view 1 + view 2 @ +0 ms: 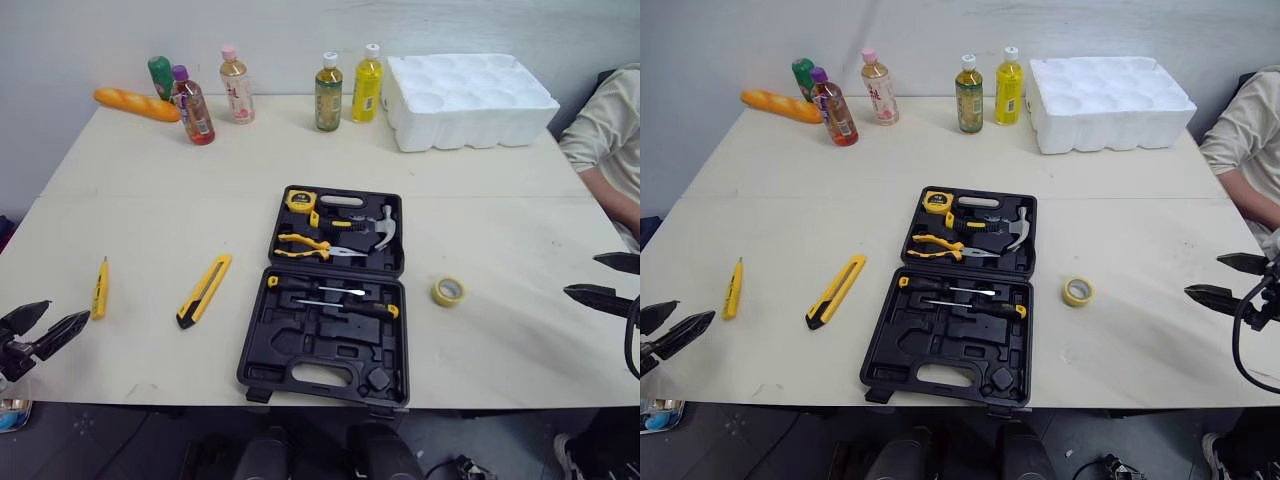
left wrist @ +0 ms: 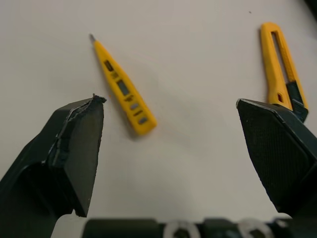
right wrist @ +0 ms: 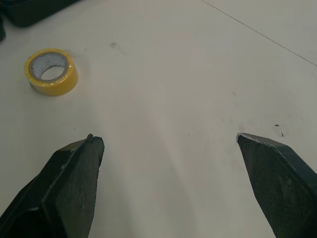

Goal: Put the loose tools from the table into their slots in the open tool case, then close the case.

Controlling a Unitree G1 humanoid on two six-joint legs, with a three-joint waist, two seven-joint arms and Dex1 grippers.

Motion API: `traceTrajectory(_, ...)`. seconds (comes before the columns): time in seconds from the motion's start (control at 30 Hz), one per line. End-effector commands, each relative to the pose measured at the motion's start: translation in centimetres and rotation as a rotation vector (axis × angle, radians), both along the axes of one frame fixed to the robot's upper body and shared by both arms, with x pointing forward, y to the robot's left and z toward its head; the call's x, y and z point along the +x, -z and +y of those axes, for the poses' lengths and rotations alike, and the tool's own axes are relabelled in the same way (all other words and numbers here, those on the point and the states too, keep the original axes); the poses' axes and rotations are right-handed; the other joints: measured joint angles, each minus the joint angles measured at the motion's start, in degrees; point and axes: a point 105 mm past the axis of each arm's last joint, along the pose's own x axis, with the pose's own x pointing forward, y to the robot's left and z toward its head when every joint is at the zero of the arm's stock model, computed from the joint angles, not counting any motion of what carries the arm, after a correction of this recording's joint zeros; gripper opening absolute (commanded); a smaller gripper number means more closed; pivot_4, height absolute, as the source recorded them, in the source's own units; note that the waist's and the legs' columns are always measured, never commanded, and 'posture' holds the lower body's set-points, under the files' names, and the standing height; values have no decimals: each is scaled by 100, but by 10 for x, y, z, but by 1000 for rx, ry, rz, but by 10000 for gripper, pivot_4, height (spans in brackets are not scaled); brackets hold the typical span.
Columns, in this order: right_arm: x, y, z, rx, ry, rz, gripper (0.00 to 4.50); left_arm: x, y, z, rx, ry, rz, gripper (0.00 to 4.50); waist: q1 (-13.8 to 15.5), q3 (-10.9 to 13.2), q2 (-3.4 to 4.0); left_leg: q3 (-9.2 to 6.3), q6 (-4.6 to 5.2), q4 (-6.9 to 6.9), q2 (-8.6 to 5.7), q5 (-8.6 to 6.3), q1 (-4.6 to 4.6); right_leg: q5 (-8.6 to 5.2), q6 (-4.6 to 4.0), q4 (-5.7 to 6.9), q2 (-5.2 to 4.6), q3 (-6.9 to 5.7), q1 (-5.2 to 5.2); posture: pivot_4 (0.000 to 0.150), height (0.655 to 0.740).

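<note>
Three loose tools flank the open black plastic tool case (image 1: pixel 330 330): slim yellow tester pen (image 1: pixel 100 288) and yellow-and-black utility knife (image 1: pixel 204 290) left, yellow tape roll (image 1: pixel 448 291) right, so your left gripper (image 1: pixel 68 311) and right gripper (image 1: pixel 581 275) hover wide open, empty, one per side.

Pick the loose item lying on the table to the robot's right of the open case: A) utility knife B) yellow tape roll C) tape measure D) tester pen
B: the yellow tape roll lies right of the tool case; the utility knife and tester pen lie to its left.
</note>
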Motion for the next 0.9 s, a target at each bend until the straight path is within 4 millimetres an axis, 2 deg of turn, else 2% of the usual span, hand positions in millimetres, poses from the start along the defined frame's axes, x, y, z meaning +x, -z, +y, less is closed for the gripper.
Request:
traceTrajectory(0.03, -1, -5, 1, -14, 6, -36, 44427, 4, -11, 10, 41, -22, -20, 45000, -3, 0, 0, -1, 0, -1, 0, 0, 0, 0, -1, 1, 1, -1, -2, 1500, 7400)
traceTrajectory(0.13, -7, -1, 17, 2, -41, -23, 44427, 3, -9, -1, 57, 39, 20, 45000, -3, 0, 0, -1, -2, -4, 0, -1, -2, 0, -1, -2, 0, 1, -1, 1500, 7400)
traceTrajectory(0.27, -9, -7, 41, 36, -97, -29, 44427, 2, -12, -21, 44, 81, 22, 45000, -21, 2, 3, 2, -2, -4, 0, -3, -4, 0, 0, -3, -1, 6, -2, 1500, 7400)
traceTrajectory(0.4, -10, -19, 75, 74, -205, -25, 44427, 1, -15, -58, 45, 194, 42, 45000, -29, 2, 3, 1, -4, -5, 4, -3, 1, 0, 0, 1, 2, 5, -2, 1500, 7400)
traceTrajectory(0.53, -14, -30, 122, 92, -378, -24, 44427, 5, -10, -107, 76, 294, 78, 45000, 2, 2, 3, 1, -4, -5, 3, -3, -2, 0, 0, -4, 1, 5, -1, 1500, 7400)
traceTrajectory(0.67, -22, -42, 174, 130, -569, -44, 44427, 14, -3, -131, 73, 250, 110, 45000, 6, 4, 1, 0, -3, -3, 2, -2, -4, 0, 1, -4, 2, 4, -1, 1500, 7400)
traceTrajectory(0.77, -26, -48, 200, 149, -662, -58, 44427, 17, -5, -133, 71, 190, 101, 45000, -7, 5, -1, -4, -3, -3, 3, -2, -5, 0, 1, -3, 6, 2, -2, 1500, 7400)
traceTrajectory(0.9, -26, -54, 227, 146, -773, -95, 44427, 18, -9, -101, 50, -32, 61, 45000, -7, 6, -4, -6, -3, 3, 3, -2, -7, 1, 2, -3, 7, -2, -2, 1500, 7400)
